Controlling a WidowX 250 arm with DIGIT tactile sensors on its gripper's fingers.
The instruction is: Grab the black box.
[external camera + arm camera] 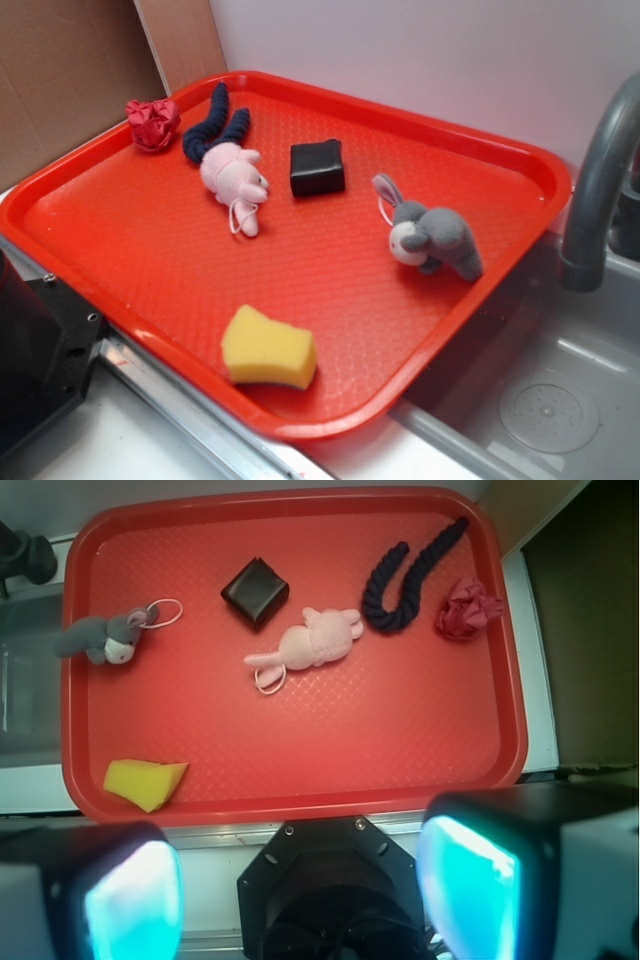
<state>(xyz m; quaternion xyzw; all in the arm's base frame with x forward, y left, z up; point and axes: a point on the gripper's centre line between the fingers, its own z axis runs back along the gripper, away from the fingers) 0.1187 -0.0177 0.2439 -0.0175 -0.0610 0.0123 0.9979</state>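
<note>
The black box (317, 167) is a small glossy block lying on the red tray (150, 260), toward its far side, between a pink plush and a grey bunny. From the wrist camera, high above, the black box (255, 591) sits in the upper left part of the tray (400, 740). My gripper (300, 900) is open, its cyan pads (135, 905) wide apart with nothing between them, well off the tray's near edge and far from the box. The exterior view does not show the gripper.
On the tray lie a pink plush (234, 178), a navy rope toy (215, 125), a red crumpled cloth (152, 123), a grey bunny (435, 235) and a yellow sponge (268, 349). A faucet (600, 180) and sink (550, 400) stand right; the robot base (40, 340) sits near left.
</note>
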